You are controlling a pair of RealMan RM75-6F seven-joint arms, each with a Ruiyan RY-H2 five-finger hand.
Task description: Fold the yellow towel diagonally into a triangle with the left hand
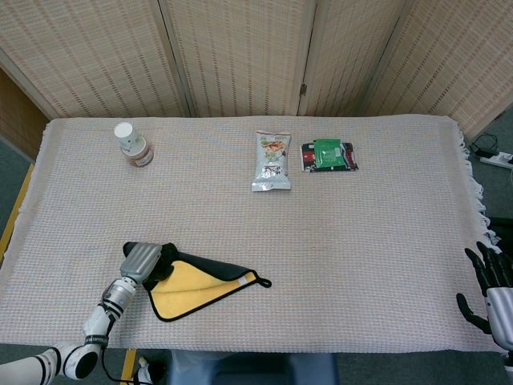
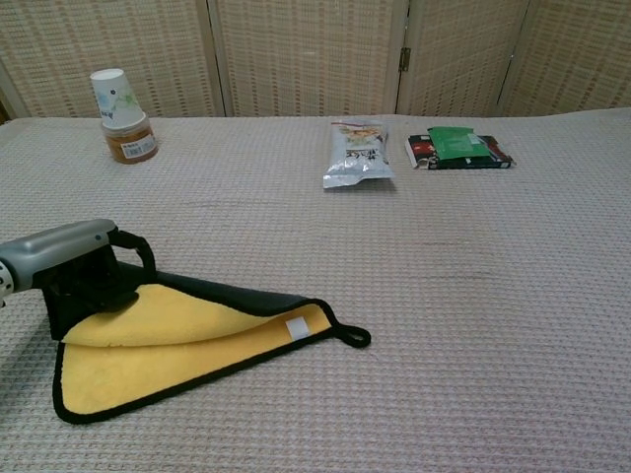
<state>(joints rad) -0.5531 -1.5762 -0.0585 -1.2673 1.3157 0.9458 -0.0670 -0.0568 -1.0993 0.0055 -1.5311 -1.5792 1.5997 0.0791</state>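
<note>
One hand is at work: the left hand (image 1: 152, 263) has its dark fingers (image 2: 94, 286) curled onto the left corner of the yellow towel (image 2: 187, 340), seemingly pinching the upper layer, though the exact grip is hidden beneath the palm. The towel lies near the front-left corner of the table (image 1: 361, 265), already doubled into a rough triangle with its black-trimmed edges still well apart and its hanging loop (image 2: 353, 337) pointing right. The upper flap bows upward along the far edge, so the dark underside shows and the layers are not yet flat.

The risks from here, as I judge them: if the fingers let go while the flap is arched, it may spring back or slide, leaving the corners mismatched. Dragging the hand away sideways could pull the whole towel across the woven tablecloth and open the fold. Pressing down too far left would leave the loop end lifted.

The right hand (image 1: 490, 287) hangs off the table's front-right corner, fingers spread and holding nothing. Along the back edge, well apart from the towel, stand a jar with a paper cup on top (image 1: 135, 144), a silver snack pouch (image 1: 272, 162) and a green-and-red packet (image 1: 329, 156).
</note>
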